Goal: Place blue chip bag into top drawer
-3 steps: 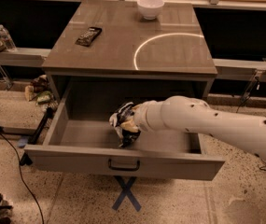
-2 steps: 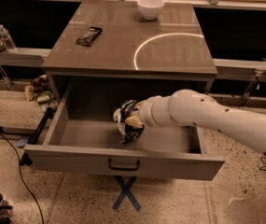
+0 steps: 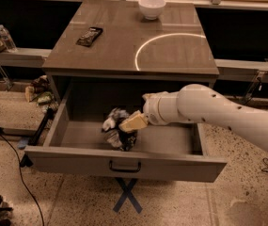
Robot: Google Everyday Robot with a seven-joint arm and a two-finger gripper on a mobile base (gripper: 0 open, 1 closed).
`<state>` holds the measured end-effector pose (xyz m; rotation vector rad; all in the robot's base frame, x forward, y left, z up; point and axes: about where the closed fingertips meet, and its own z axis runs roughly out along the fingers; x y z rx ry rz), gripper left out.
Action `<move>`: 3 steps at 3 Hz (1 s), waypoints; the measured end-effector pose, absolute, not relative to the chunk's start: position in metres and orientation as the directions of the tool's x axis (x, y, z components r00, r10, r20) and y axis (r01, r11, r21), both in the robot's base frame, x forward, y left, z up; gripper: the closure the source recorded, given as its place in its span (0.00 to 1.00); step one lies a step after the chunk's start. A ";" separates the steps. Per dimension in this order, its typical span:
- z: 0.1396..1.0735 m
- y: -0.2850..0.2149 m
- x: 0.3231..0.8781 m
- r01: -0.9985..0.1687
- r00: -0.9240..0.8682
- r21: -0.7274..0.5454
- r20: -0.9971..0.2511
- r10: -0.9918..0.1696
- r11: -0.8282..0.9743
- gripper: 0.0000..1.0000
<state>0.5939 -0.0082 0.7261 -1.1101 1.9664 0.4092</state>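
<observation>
A white bowl (image 3: 152, 7) is set at the far edge of the grey cabinet top (image 3: 180, 62), a flat dark packet (image 3: 89, 36) is laid near its left edge, a ring of light (image 3: 138, 55) is cast on its right half, and a blue tape cross (image 3: 128, 197) is marked on the floor below. The top drawer (image 3: 72, 160) is pulled open, and the blue chip bag (image 3: 116, 131) is seen crumpled inside it, just left of centre. The gripper (image 3: 130, 124) is reached in from the right on a white arm (image 3: 208, 109) and is touching the bag's upper right side; its jaws are parted.
</observation>
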 end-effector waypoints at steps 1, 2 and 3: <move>0.735 -0.012 0.594 -0.814 -0.275 -0.113 -0.790 -0.549 0.570 0.00; 0.754 -0.027 0.592 -0.793 -0.284 -0.124 -0.791 -0.543 0.596 0.00; 0.789 -0.044 0.588 -0.772 -0.287 -0.121 -0.810 -0.512 0.624 0.16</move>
